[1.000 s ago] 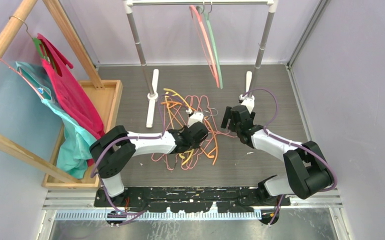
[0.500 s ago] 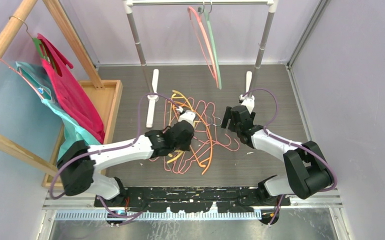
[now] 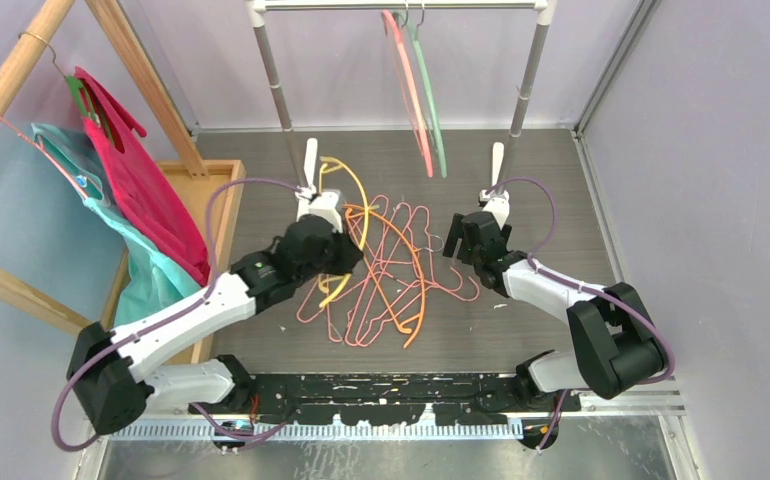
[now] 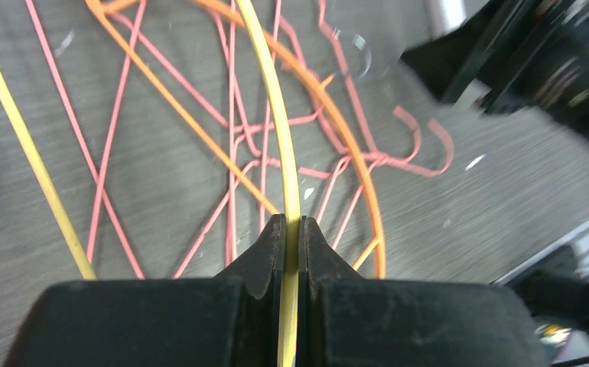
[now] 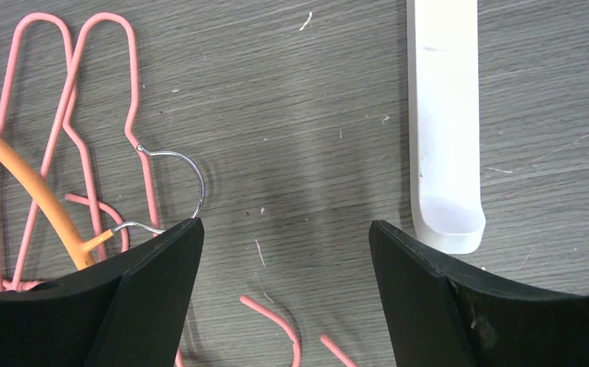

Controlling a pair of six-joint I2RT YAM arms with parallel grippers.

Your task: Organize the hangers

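hangers [image 3: 391,270] lie in a tangled heap on the grey table [image 3: 551,300], mid floor in the top view, between the two arms. thin pink wire ones [image 5: 110,15] cross under a thicker orange hanger [image 4: 360,160]. left gripper [image 4: 292,233] sits at 10 o'clock of the heap with its jaws pinched tight on the thin yellow hanger [image 4: 278,115], which runs up from the fingers toward 12 and is raised over the pink wires. right gripper [image 5: 285,237] at 3 o'clock of the heap has its jaws spread wide with nothing between them, over bare table, a silver hook tip by its left finger [image 5: 154,260]. white rack foot [image 5: 443,115] at 1 o'clock of it. a pink hanger [image 3: 411,90] and a grey-green hanger [image 3: 434,110] hang side by side on the rail [image 3: 401,5] at 12 o'clock. magenta garment [image 3: 141,190] and teal garment [image 3: 151,290] on the wooden rack [image 3: 6,80] at 9 o'clock
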